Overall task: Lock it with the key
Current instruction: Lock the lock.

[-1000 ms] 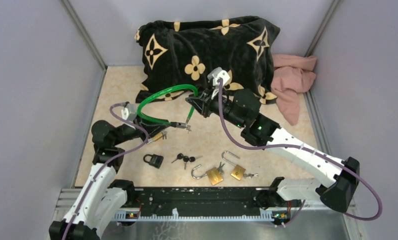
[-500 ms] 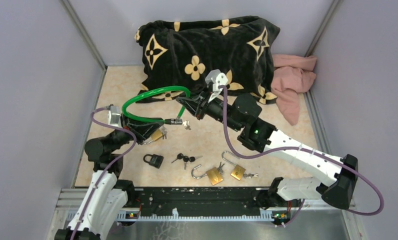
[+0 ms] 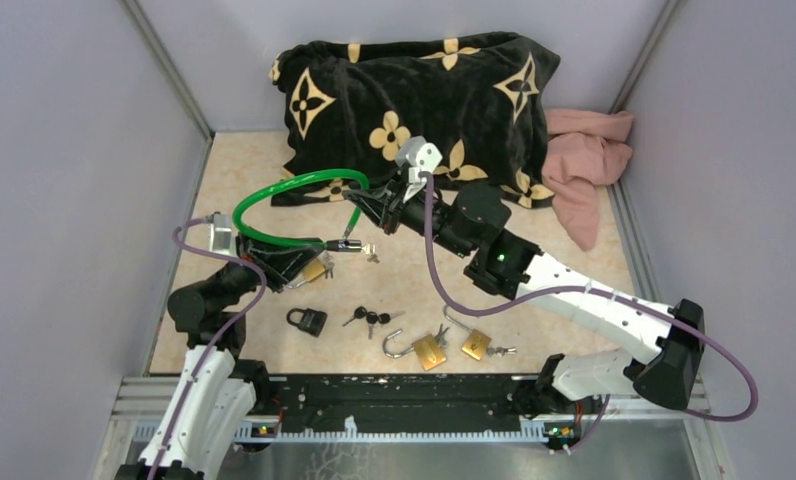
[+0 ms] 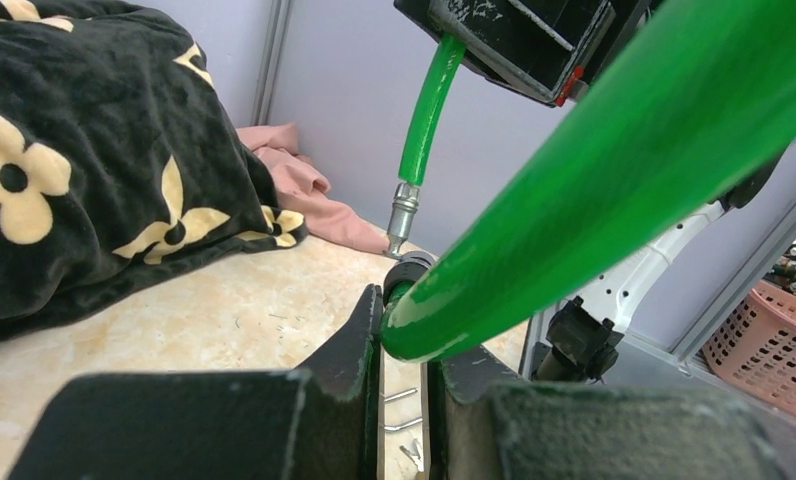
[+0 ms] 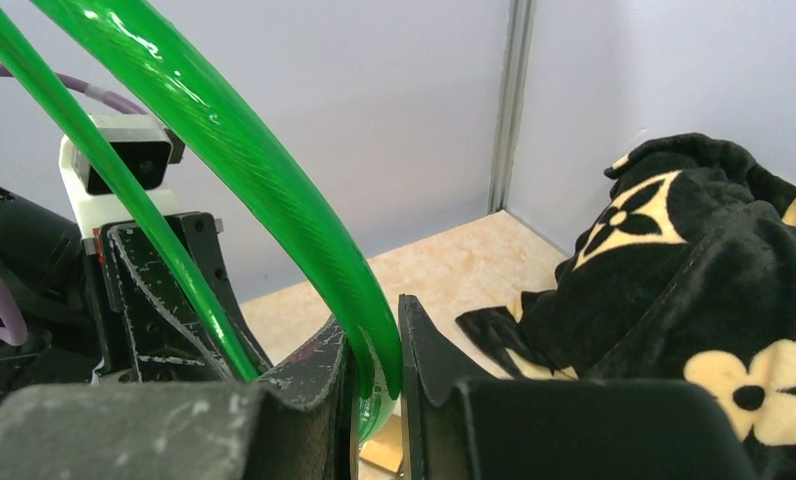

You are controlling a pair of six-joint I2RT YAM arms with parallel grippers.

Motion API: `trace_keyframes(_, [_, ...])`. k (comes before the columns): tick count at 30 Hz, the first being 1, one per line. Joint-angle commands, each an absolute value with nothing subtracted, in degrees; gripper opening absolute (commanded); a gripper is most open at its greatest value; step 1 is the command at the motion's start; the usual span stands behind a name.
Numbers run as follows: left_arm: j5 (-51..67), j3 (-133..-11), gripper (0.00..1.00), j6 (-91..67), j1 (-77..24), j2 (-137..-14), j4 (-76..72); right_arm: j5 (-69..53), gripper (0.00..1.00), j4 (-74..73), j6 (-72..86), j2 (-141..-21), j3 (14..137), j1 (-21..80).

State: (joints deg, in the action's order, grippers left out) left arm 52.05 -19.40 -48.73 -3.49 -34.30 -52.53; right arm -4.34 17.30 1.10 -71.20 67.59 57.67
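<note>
Left fingers [image 4: 359, 345]: clenched on green cable [image 3: 284, 187]
Right fingers [image 5: 426, 350]: clenched on its pin end
Risk: springy cable twists pin [image 4: 403, 212] aside — it misses the barrel [image 4: 410, 270]

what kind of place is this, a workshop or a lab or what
Probably a robot lab test cell: plain grey panel walls box in the table, robot arms bolt to a metal rail, and a green cable lock, padlocks and keys serve as props.

L hand [image 4: 403, 345] | clamped on grn cable [image 4: 614, 190] | blanket [image 4: 94, 180] left
</note>
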Motion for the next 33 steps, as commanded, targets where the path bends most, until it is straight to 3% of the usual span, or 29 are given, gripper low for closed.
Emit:
trace_keyframes(1, [50.0, -19.1, 0.0, -51.4, -3.0, -33.5, -54.9, -6.4, 0.0, 21.6, 1.2, -71.7, 71.8, 58.7])
trace_keyframes(16, [50.1, -18.4, 0.0, -45.8, -2.1, -32.5, -48.4, -7.3, 0.0, 16.4, -2.1, -71.4, 76.9, 58.8])
trace_keyframes(33, [47.4, -18.0, 0.0, -51.0, -2.0, -32.2, -51.2, -8.7, 0.0, 18.3, 1.3, -73.3, 74.0, 58.9])
